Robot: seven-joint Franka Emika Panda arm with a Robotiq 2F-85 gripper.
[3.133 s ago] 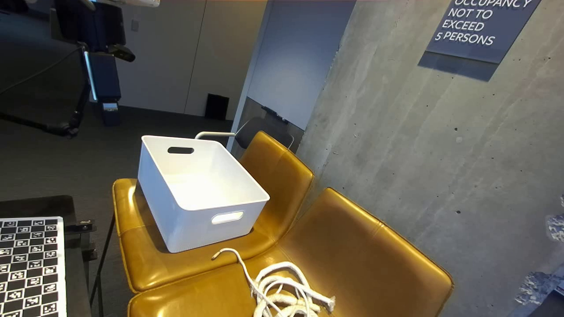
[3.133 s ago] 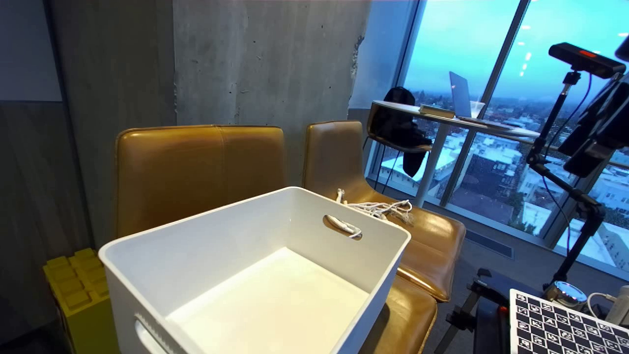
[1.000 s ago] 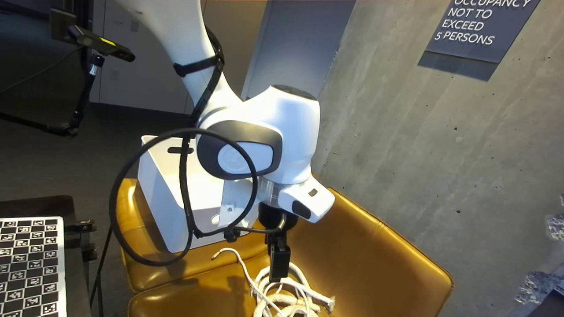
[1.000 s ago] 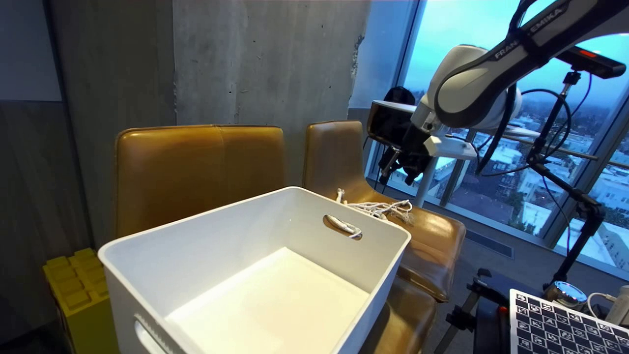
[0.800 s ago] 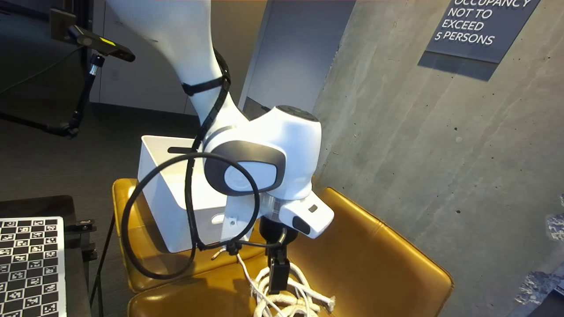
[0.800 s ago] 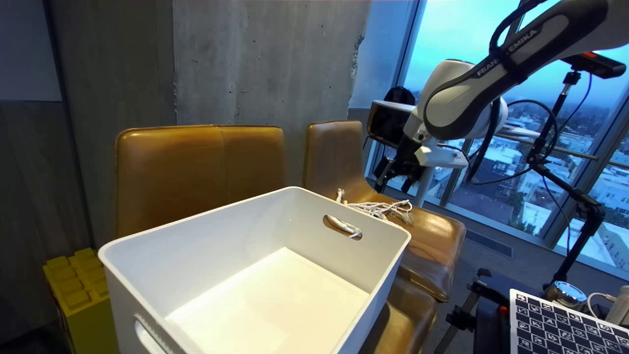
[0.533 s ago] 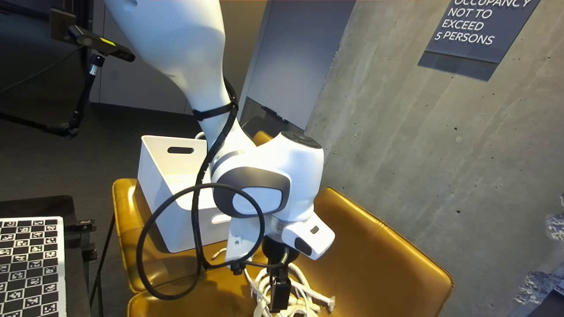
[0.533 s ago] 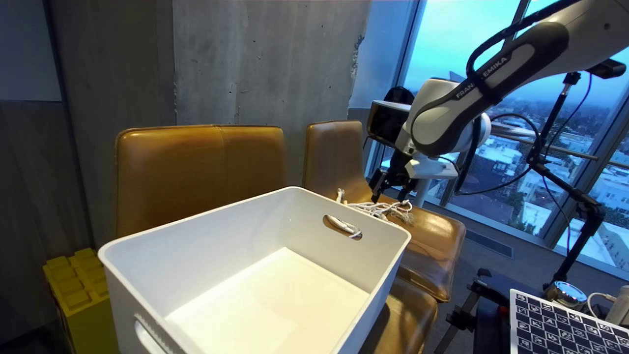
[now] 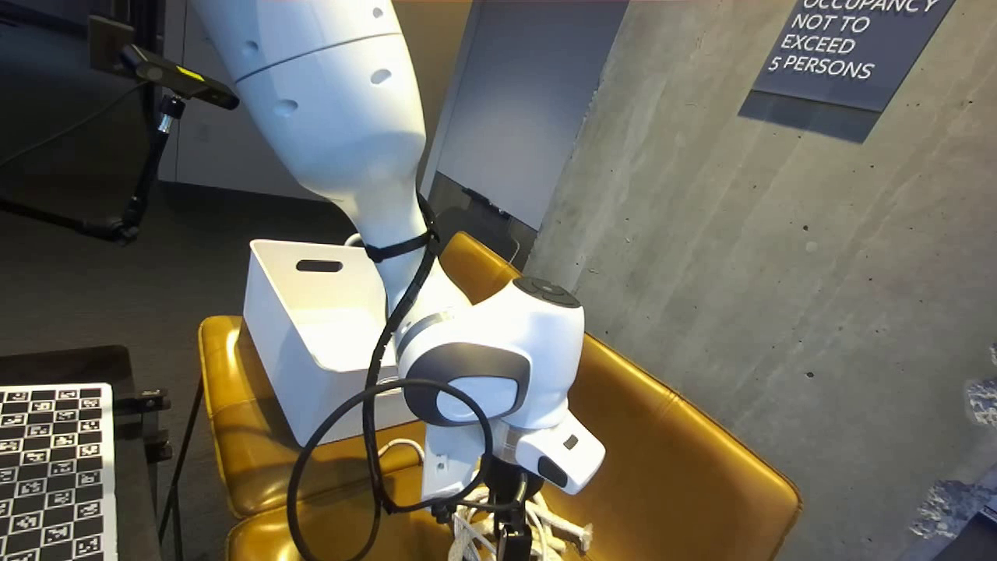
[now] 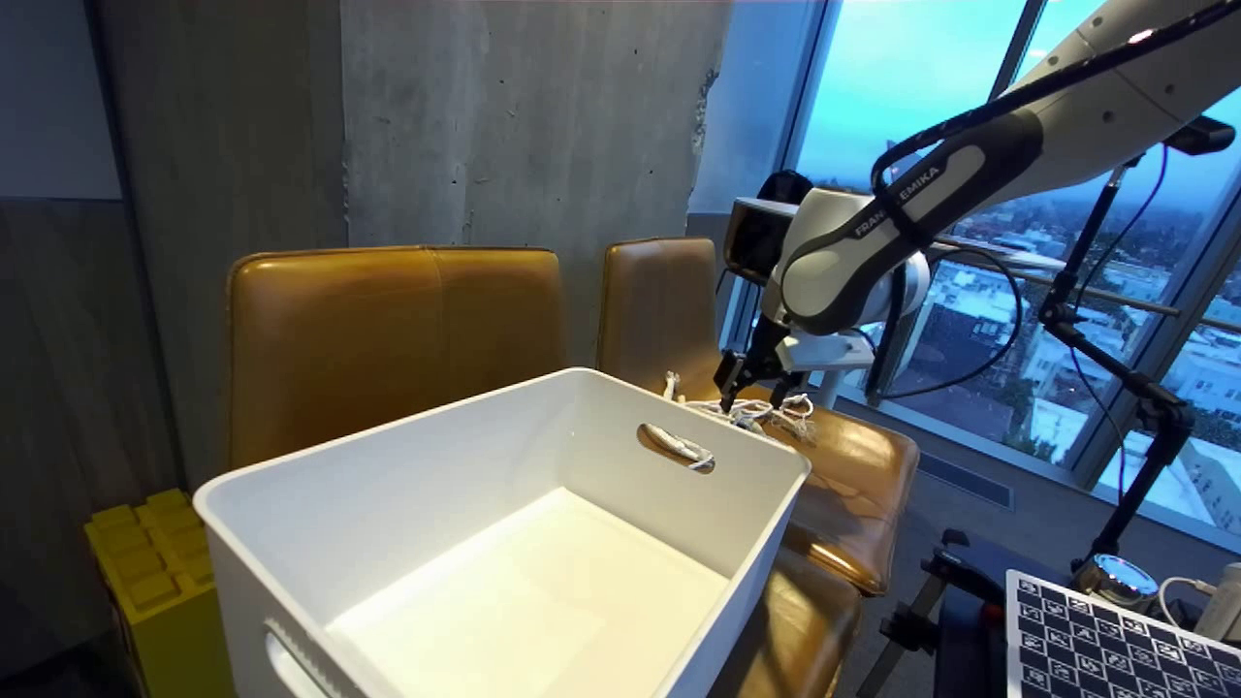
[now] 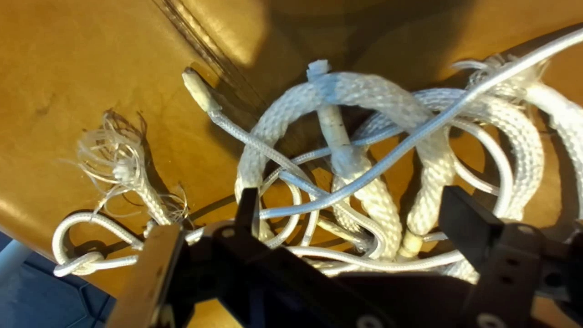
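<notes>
White ropes (image 11: 369, 191): loose tangle on the seat of a tan leather chair (image 9: 662, 436). Frayed end (image 11: 123, 168) and small knotted loop (image 11: 82, 264) lie off to one side. Fingers (image 11: 469, 223) spread wide over the tangle, strands lying across the gap, nothing clamped; tip contact, cannot tell. Best practice, I judge: centre the thick braid (image 11: 435, 182), go low enough to take several strands, avoid pressing into the leather, close slowly. A lone cord would probably slip. Thin cord (image 11: 396, 154) crosses over the braid; snag likely.

Beside: open-topped white bin (image 9: 311, 405) on the neighbouring chair (image 10: 397, 339), its end wall near the ropes. Arm's black cable (image 9: 370, 436) loops low, might catch the rim. Farther out: checkered board (image 10: 1115, 640), concrete wall (image 9: 740, 234).
</notes>
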